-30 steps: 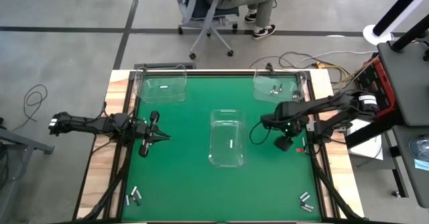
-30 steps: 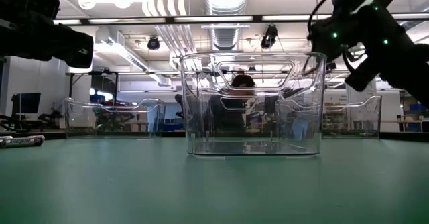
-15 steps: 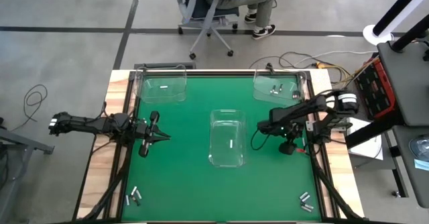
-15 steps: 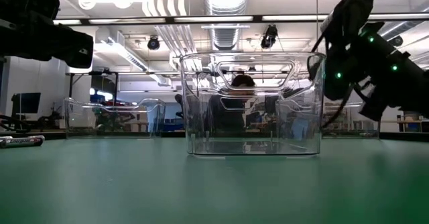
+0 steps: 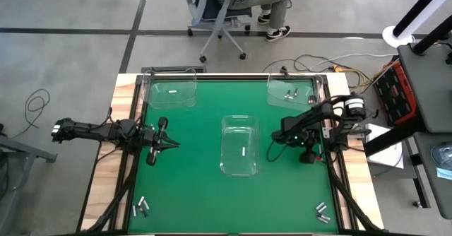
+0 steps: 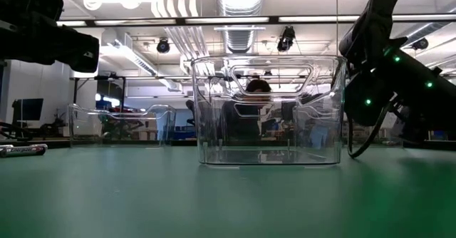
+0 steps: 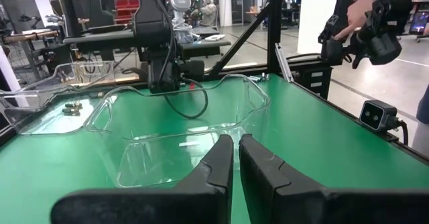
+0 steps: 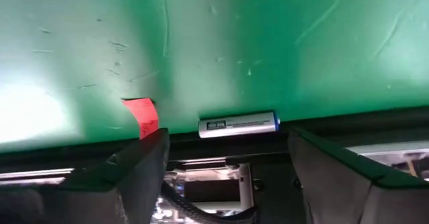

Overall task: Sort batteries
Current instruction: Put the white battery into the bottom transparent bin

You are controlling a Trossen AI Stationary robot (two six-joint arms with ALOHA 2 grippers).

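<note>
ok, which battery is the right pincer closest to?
The lone battery at the mat's right edge, beside the red tag. It lies between the right pincer's open fingers; the rest sit in bins or near-corner clusters.

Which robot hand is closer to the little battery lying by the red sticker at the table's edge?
Right. The right end effector hangs open over that battery at the table's right edge; the left end effector waits, shut, across the middle bin.

Green-topped table (image 5: 191, 186) w/ wood edges carries 3 clear bins: centre bin (image 5: 239, 145), far-left bin (image 5: 170, 90), far-right bin (image 5: 289, 92). Loose batteries lie near-left (image 5: 142, 207), near-right (image 5: 322, 211), one at right edge (image 8: 238, 124).
</note>
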